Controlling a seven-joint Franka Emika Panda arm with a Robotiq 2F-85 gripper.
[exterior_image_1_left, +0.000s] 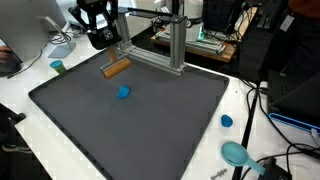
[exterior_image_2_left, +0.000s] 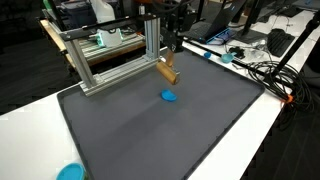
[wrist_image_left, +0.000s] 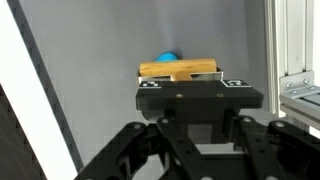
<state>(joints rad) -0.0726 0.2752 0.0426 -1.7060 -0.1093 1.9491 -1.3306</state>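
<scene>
gripper (exterior_image_1_left: 100, 38) is seen above the mat's (exterior_image_1_left: 150, 125) far corner, holding the wooden roller (exterior_image_1_left: 117, 68); blue ball (exterior_image_1_left: 123, 92) lies nearby. the jaws are closed on the roller.

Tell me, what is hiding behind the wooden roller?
In the wrist view, a blue round thing peeks over the wooden roller; its lower part is covered. In an exterior view it lies apart on the dark mat.
</scene>
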